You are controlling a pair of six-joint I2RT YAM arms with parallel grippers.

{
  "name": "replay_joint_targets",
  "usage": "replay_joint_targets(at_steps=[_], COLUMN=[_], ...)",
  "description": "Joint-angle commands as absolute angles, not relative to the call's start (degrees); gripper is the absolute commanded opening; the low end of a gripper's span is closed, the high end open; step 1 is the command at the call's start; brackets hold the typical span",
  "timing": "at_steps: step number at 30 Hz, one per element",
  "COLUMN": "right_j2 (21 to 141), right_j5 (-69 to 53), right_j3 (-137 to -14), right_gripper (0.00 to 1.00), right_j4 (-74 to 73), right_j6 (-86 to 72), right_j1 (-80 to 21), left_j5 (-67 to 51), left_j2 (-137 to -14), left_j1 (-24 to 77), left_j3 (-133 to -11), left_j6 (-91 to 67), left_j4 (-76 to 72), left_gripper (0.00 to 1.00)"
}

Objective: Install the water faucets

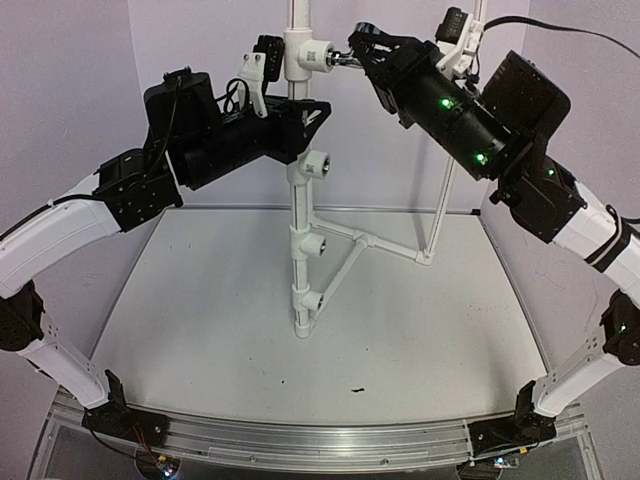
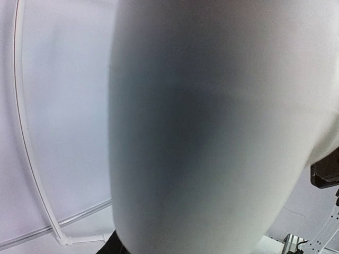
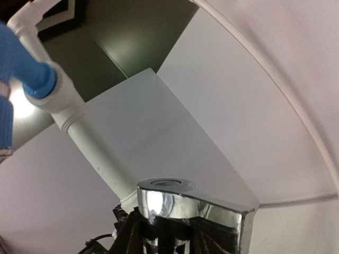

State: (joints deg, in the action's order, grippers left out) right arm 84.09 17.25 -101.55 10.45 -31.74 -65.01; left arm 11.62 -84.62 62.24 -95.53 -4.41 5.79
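Water faucet (image 3: 185,209): chrome, held high above the table (image 1: 200,320), at the side opening of the top tee fitting (image 1: 305,55) on the upright pipe (image 1: 299,205). My right end effector (image 1: 358,52): fingers closed on that faucet. My left end effector (image 1: 300,118): clamped around the upright pipe just below the top tee; its wrist view shows mostly blurred white pipe. Lower tee fittings (image 1: 316,163): three, spaced down the pipe.
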Motion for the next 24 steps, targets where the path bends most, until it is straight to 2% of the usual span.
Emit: replay_joint_targets(at_steps=[1, 3, 5, 7, 10, 12, 15, 18, 20, 22, 24], right_j2=[78.81, 77.64, 76.56, 75.75, 73.07, 70.47, 65.71, 64.2, 64.33, 63.42, 62.26], right_j5=[34.53, 32.84, 30.45, 25.82, 18.64, 16.12, 13.01, 6.01, 3.97, 1.42, -2.07], right_j3=[-96.35, -94.6, -93.35, -93.3, -90.94, -88.92, -84.46, -85.4, -86.81, -85.3, -82.22], right_gripper=[0.25, 0.4, 0.64, 0.81, 0.94, 0.98, 0.98, 0.98, 0.95, 0.9, 0.91], right_j4=[10.45, 10.46, 10.46, 10.86, 10.67, 8.29, 5.34, -1.94, -7.72, -9.66, -8.84], right_j6=[-48.37, -51.33, -50.99, -46.44, -40.69, -36.53, -26.34, -5.46, 10.34, 26.65, 41.45], right_j1=[-60.57, -59.83, -59.54, -59.57, -59.57, -59.54, -59.56, -59.53, -59.53, -59.55, -59.56], left_j5=[9.02, 9.58, 10.24, 10.47, 10.36, 10.59, 10.82, 11.28, 11.61, 11.69, 11.46], left_j2=[-87.48, -86.95, -86.53, -86.61, -87.0, -87.26, -87.4, -87.36, -87.36, -87.52, -87.89], left_j1=[63.28, 63.28, 63.25, 63.28, 63.28, 63.28, 63.28, 63.28, 63.3, 63.26, 63.29], left_j3=[-89.08, -88.9, -88.63, -88.67, -88.68, -88.76, -89.01, -89.51, -89.57, -89.83, -90.16], left_j6=[-14.67, -14.8, -14.82, -14.61, -14.63, -14.51, -14.49, -14.59, -14.71, -14.86, -14.94], left_j4=[27.51, 27.5, 27.5, 27.51, 27.52, 27.59, 27.8, 28.39, 28.76, 29.01, 29.15], left_gripper=[0.0, 0.0, 0.0, 0.0, 0.0, 0.0, 0.0, 0.0, 0.0, 0.0, 0.0])
